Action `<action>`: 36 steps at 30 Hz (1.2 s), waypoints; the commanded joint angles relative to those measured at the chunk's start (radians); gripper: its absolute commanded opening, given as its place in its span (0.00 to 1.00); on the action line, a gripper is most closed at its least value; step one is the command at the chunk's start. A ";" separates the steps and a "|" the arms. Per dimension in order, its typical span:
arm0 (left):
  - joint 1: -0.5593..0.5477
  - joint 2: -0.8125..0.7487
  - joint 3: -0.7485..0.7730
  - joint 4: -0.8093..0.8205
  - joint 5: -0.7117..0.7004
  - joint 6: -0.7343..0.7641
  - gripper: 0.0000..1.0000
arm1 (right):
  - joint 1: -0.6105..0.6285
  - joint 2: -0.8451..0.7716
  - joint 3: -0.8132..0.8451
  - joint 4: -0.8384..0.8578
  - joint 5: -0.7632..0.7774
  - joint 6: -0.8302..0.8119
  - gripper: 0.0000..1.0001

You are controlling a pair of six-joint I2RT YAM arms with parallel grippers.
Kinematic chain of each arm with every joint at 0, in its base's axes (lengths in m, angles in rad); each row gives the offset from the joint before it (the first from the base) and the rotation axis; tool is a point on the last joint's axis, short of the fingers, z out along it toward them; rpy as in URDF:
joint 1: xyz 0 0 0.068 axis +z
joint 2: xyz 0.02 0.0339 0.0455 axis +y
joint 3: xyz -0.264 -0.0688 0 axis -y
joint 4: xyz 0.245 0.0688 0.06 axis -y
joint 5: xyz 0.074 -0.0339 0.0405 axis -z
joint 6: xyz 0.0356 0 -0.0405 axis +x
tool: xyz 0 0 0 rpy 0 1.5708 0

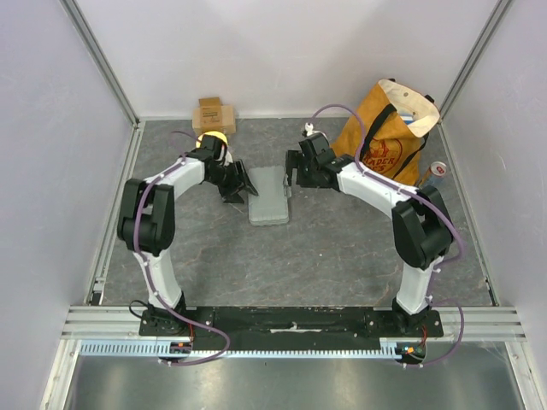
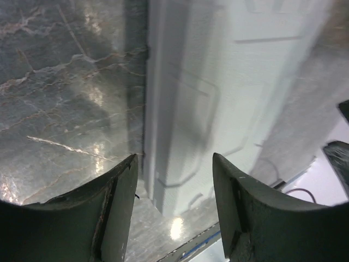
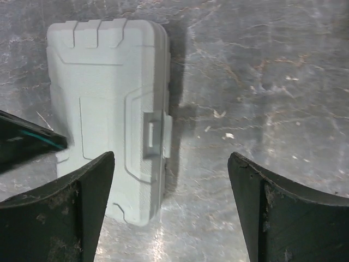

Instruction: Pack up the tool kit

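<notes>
counter (image 1: pixel 325 256): dark grey, marbled and glossy, with pale panels on three sides.
cardboard box (image 1: pixel 214 114): small and tan, at the far edge against the back wall, left of centre.
yellow round thing (image 1: pixel 212 137): just in front of the cardboard box, half hidden behind the left arm. It may be a roll of some kind, but I cannot tell.
left end effector (image 1: pixel 240 184): low over the counter at the tool kit's left long edge and angled toward it. The fingers are parted with nothing gripped. The left wrist view shows the tool kit's edge and a corner beyond the gap. Whether a finger touches it cannot be made out.
tool kit (image 1: pixel 268 196): flat grey plastic shell, lid shut, lying flat mid-counter between the two end effectors. Its long axis runs away from the arm bases.
latch (image 3: pixel 155 134): small tab midway along the tool kit's long edge, on the side facing the right arm.
right end effector (image 1: pixel 289 175): above the tool kit's far right corner, fingers spread wide and holding nothing. In the right wrist view one finger overlaps the tool kit's near end and the other hangs over bare counter.
tote bag (image 1: pixel 389 128): orange-brown, upright at far right with its mouth open and a dark print on the front, well apart from the tool kit.
</notes>
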 commanded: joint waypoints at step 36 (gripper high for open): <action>-0.101 0.170 0.130 -0.149 -0.131 0.112 0.54 | 0.097 0.321 0.115 -0.103 -0.121 -0.022 0.08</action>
